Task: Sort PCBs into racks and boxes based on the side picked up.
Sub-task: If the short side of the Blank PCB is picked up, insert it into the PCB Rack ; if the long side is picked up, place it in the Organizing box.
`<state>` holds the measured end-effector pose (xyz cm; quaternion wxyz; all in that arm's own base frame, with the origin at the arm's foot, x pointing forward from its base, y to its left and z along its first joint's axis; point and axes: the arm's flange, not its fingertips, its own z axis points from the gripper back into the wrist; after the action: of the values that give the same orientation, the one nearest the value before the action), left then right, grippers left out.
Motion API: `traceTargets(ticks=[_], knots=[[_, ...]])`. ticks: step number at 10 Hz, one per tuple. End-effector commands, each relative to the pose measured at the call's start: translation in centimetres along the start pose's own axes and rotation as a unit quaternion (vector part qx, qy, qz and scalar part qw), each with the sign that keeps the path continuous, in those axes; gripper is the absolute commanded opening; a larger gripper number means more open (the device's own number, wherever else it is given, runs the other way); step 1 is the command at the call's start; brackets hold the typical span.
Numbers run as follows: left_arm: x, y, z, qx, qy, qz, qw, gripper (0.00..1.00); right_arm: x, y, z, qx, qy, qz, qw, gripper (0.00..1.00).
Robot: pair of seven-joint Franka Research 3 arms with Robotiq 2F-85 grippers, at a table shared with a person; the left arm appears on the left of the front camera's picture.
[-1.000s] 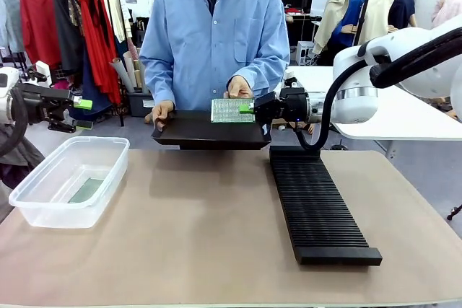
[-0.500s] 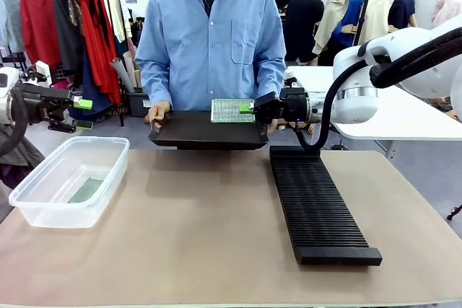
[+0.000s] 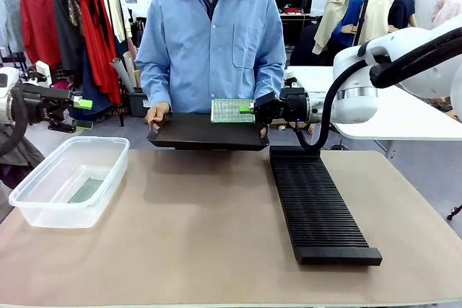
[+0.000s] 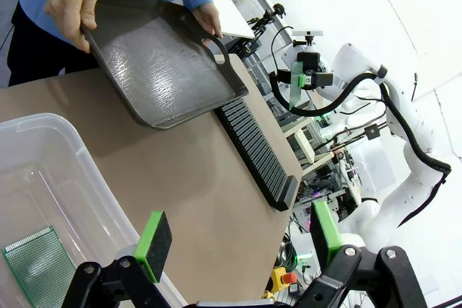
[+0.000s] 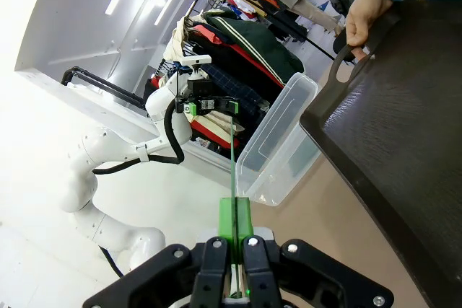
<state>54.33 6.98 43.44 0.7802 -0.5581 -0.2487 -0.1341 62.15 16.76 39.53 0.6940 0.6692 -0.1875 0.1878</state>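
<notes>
Standing at the far side of the tabletop (image 3: 202,243), a person (image 3: 213,41) in a blue shirt holds a shallow black tray (image 3: 206,133) level over the far edge. From the front I can make out one hand (image 3: 157,113) on its left end; the left wrist camera catches a hand on each end. Just above the tray's right end, the right arm's fingers (image 3: 249,108) are pressed together on one PCB (image 3: 229,110), pinching its right edge, with the speckled face turned toward the near side. Seen from that arm's own wrist, the board is a thin green line rising between the pads, with the clear box (image 5: 278,153) beyond it. At the far left, higher than the box, the left arm's fingers (image 3: 83,104) stand spread wide with nothing between them. Its wrist camera looks past two green pads (image 4: 153,242) into the box, where a second PCB (image 4: 40,268) lies flat on the bottom. The long black rack (image 3: 317,207) lies on the right half, running near to far.
</notes>
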Motion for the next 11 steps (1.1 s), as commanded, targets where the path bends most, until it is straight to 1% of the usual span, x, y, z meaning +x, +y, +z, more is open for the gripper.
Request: traceTargets(ticks=[1, 11], knots=[[-0.01, -0.08, 0.09, 0.002, 0.002, -0.001, 1.000, 1.00, 0.02, 0.07, -0.14, 0.001, 0.000, 0.000, 1.000, 0.00], [-0.01, -0.08, 0.09, 0.002, 0.002, -0.001, 1.000, 1.00, 0.02, 0.07, -0.14, 0.001, 0.000, 0.000, 1.000, 0.00]])
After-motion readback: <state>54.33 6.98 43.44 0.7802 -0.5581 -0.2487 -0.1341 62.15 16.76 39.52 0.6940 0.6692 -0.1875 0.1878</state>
